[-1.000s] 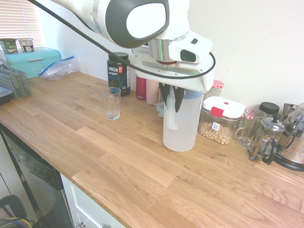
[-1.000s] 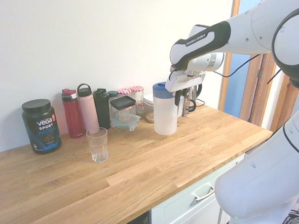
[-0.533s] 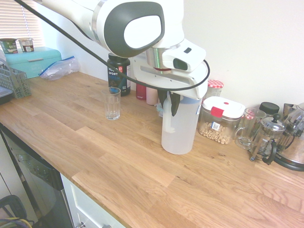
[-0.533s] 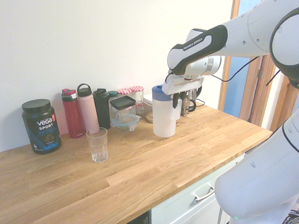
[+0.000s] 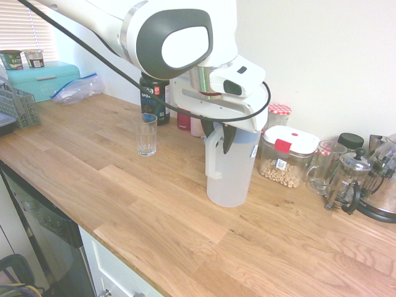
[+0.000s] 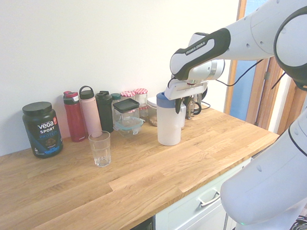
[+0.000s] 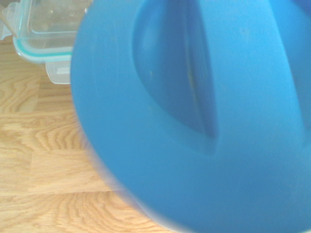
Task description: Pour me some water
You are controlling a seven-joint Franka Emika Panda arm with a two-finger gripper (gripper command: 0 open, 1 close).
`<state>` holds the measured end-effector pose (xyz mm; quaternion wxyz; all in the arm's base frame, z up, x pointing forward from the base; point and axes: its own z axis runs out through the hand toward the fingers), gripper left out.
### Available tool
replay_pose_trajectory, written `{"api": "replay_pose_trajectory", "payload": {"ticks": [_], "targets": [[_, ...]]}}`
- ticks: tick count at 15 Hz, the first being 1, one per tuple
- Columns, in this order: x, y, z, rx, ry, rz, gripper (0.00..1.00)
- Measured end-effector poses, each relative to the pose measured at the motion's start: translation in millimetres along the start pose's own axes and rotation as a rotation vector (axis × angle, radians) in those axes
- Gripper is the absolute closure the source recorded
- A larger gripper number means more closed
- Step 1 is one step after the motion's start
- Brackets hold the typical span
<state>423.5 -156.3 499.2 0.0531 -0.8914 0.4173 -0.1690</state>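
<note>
A translucent white water pitcher [image 5: 232,176] with a blue lid [image 7: 194,121] stands upright, its base seemingly on the wooden counter [image 5: 124,204]. My gripper [image 5: 218,133] comes down from above, its dark fingers [image 5: 228,137] closed around the top of the pitcher's handle [image 5: 212,158]. In the second exterior view the gripper [image 6: 179,98] sits at the pitcher [image 6: 169,127] rim. An empty clear glass [image 5: 147,134] stands apart, further along the counter near the bottles; the second exterior view shows this glass [image 6: 100,149] too.
Behind the glass stand a black Vega tub [image 6: 42,129] and several bottles [image 6: 91,114]. A clear food box [image 6: 126,117], jars, a cereal container [image 5: 288,158], a glass mug [image 5: 323,166] and a French press [image 5: 348,179] line the wall.
The pitcher has travelled with the gripper a short way toward the glass and down to the counter.
</note>
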Motion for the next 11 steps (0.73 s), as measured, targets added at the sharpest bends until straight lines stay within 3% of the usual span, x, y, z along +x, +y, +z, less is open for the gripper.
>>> {"api": "replay_pose_trajectory", "payload": {"ticks": [5,11], "targets": [[-2,-6,-5,-0.003,-0.003,0.013,0.00],[-36,-14,-55,-0.104,-0.109,0.057,0.00]]}}
